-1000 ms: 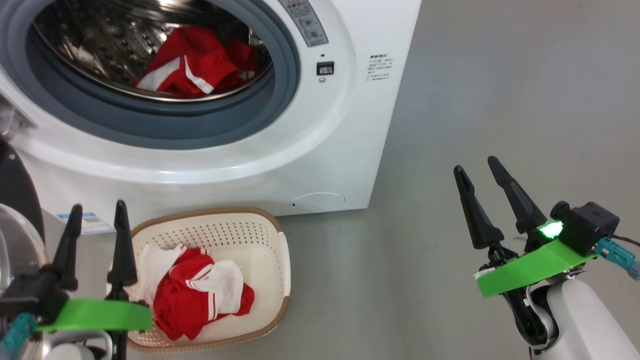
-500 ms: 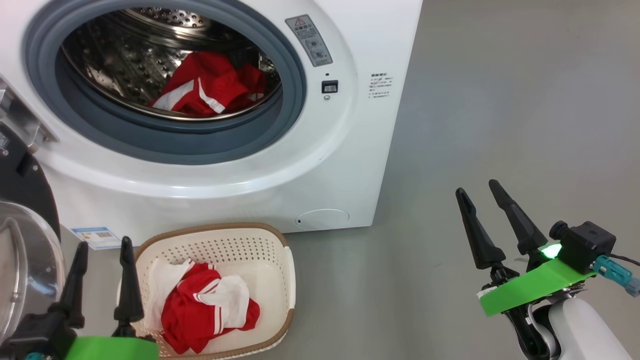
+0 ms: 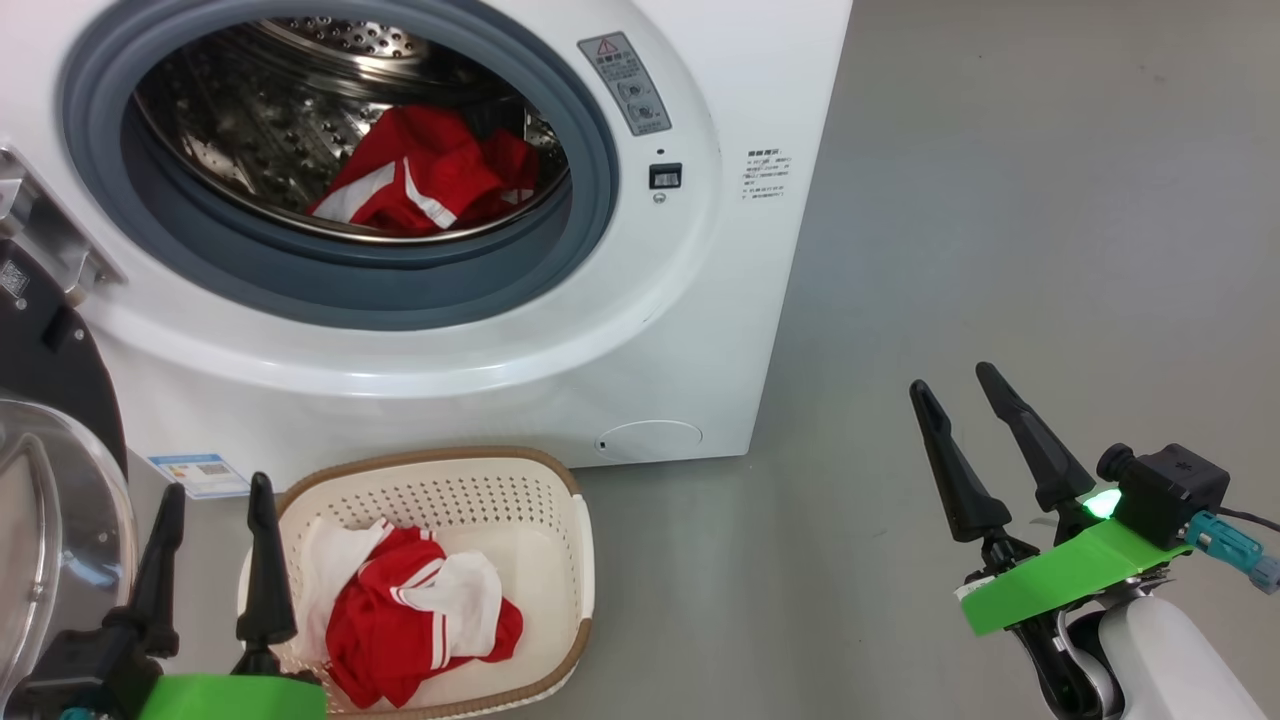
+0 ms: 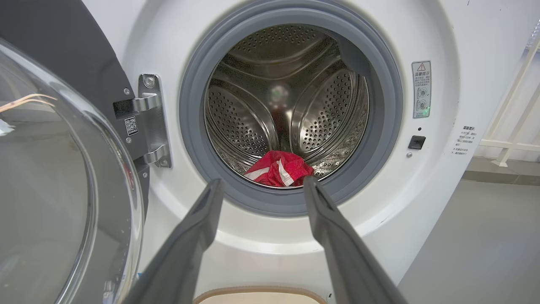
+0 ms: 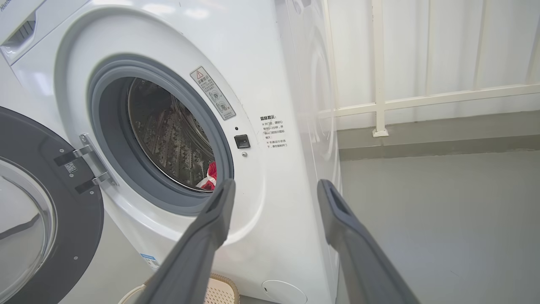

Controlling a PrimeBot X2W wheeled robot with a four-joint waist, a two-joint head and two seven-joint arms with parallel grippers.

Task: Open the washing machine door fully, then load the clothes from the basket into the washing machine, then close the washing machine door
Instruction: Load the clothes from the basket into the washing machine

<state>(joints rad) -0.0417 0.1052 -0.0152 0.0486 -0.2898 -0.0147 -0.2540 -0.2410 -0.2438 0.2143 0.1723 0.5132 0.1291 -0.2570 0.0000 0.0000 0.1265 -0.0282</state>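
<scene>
Dark fingers of the left gripper [image 3: 218, 487] are held spread wide, with nothing gripped between them. Tips are pointed up at the lower left of the head view and overlap the left edge of the basket [image 3: 460, 490]; contact with it cannot be told. A green bracket [image 3: 235, 697] is fitted at the finger base. In the left wrist view the fingers are aimed at the open mouth of the washing machine [image 3: 700, 320], and the basket rim is seen low between them.

Right gripper [image 3: 952, 378] is likewise spread wide and empty. It is held over bare grey floor [image 3: 1000, 200], well apart from the machine's right side and from the basket.

Basket is set on the floor just in front of the machine, below the opening. A crumpled red-and-white garment [image 3: 420, 620] is lying in it, bunched toward the left and near side.

A red striped garment [image 3: 420, 185] is already lying at the bottom of the steel drum [image 3: 250, 110], which is ringed by a grey gasket [image 3: 330, 290].

Washing machine door [image 3: 50, 380] is swung open to the left and hung on a metal hinge [image 4: 147, 122]. Its black rim and clear glass bowl are seen at the left edge of the head view, just beside the left gripper.

A round service flap [image 3: 650, 440] is set low on the machine front, right of the basket. A blue sticker [image 3: 200, 475] is seen low on the left.
</scene>
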